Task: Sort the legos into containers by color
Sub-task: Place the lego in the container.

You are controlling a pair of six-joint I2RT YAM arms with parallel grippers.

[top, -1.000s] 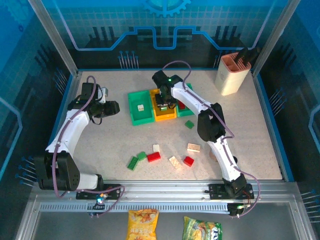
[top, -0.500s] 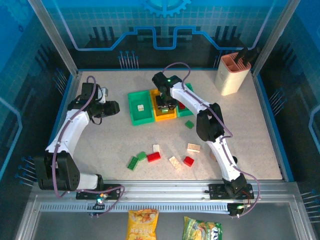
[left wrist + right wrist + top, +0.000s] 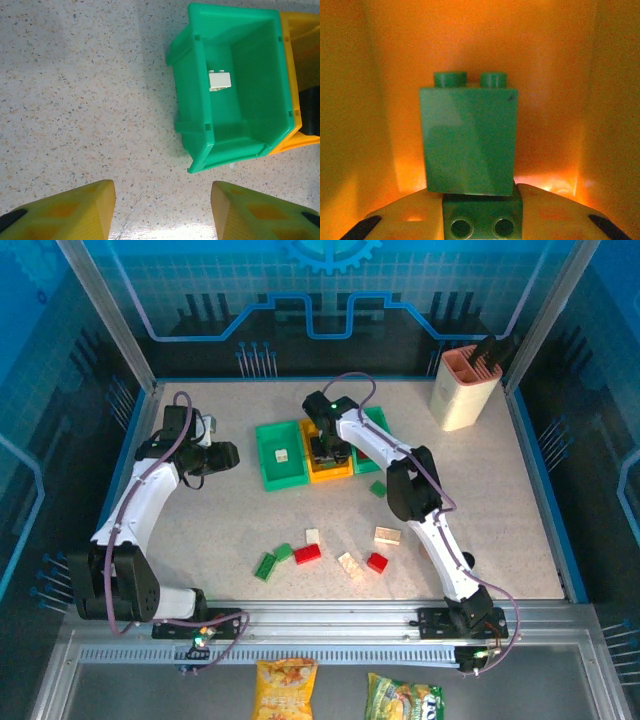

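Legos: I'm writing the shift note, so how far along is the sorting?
Early. Done: one cream lego lies in the left green bin. In hand: the right fingers grip a green lego inside the yellow-orange bin. Left: about eight loose legos on the table, including a red lego; the left fingers are open and empty.

The top view is bright and sharp. Glare whitens the table [image 3: 155,234] close under the left wrist; the orange bin [image 3: 550,60] glows warmly inside.
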